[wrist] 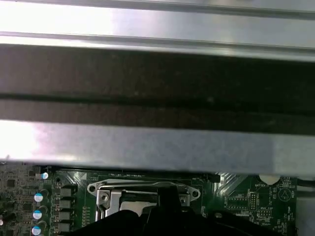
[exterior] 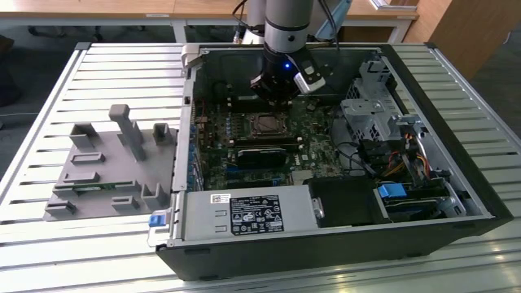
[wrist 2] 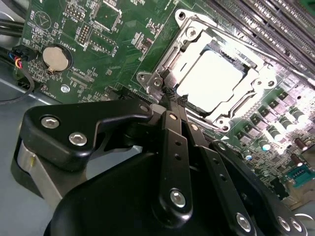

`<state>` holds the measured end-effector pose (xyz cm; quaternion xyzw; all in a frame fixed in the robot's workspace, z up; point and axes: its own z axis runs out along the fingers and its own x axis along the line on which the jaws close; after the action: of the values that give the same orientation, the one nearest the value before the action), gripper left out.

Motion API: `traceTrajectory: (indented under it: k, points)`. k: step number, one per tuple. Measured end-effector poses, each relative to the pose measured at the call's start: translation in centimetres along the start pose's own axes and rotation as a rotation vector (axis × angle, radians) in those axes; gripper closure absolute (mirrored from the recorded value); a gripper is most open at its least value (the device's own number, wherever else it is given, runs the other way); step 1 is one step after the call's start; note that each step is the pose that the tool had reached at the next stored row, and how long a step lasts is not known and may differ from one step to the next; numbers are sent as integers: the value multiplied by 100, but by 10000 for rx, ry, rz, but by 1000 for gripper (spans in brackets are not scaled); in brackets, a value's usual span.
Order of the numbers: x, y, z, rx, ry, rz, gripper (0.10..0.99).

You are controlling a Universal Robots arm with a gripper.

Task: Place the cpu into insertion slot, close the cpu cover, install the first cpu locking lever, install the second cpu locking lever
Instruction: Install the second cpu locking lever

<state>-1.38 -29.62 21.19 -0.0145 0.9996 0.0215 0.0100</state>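
The cpu (wrist 2: 210,73) lies flat in the insertion slot (exterior: 266,125) on the green motherboard, its silver top shining. The cpu cover (wrist 2: 194,37) is down around it as a bright metal frame. My gripper (wrist 2: 173,98) is shut, its two thin black fingers pressed together with the tips at the socket's edge near a corner screw. From outside, the gripper (exterior: 277,96) hangs just behind the socket inside the case. The socket frame (wrist: 142,194) and the dark gripper (wrist: 168,194) appear in the first wrist view below the case wall.
The open black computer case (exterior: 456,183) stands on a slatted metal table. A black heatsink block (exterior: 262,155), drive cages and cables (exterior: 382,131) and the power supply (exterior: 252,217) crowd the board. A grey fixture (exterior: 114,165) stands at the exterior view's left.
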Motion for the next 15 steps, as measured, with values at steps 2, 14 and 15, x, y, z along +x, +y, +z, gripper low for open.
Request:
traceTrajectory:
  k: [2, 14, 15]
  points:
    - [0, -3, -17, 2, 6, 1, 980]
    - [-2, -115, -253, -2, 20, 1, 980]
    - [-1, -151, -254, -1, 21, 1, 980]
